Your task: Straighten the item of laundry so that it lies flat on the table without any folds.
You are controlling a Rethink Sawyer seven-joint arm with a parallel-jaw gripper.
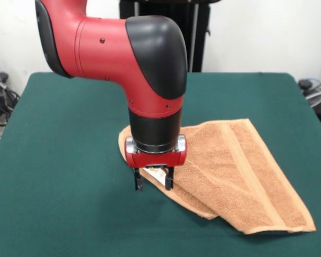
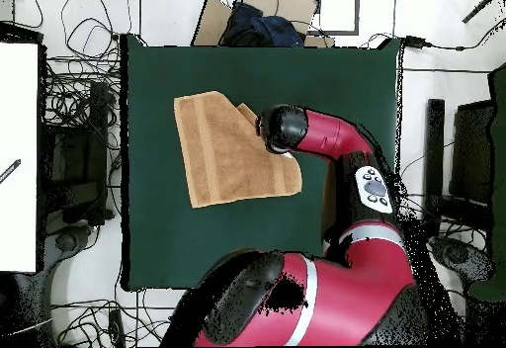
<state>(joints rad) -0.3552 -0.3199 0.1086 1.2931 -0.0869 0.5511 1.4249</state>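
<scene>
The tan-orange towel [image 1: 241, 176] lies on the dark green table [image 1: 59, 160], folded over on itself, with a border band running diagonally across its top layer. In the overhead view the towel [image 2: 227, 151] sits left of the table's [image 2: 257, 245] middle, one corner doubled over near the arm. My gripper [image 1: 153, 183] points straight down at the towel's left edge. Its fingers [image 1: 138, 182] are apart, one over bare table and the other over the towel's edge. A small white patch shows between them. In the overhead view the arm's wrist [image 2: 282, 129] hides the gripper.
The red arm [image 1: 123, 48] reaches over the table's middle from the far side. Cables [image 2: 69, 176] and equipment lie on the floor around the table. A cardboard box with a dark bag [image 2: 259, 23] stands beyond one table edge.
</scene>
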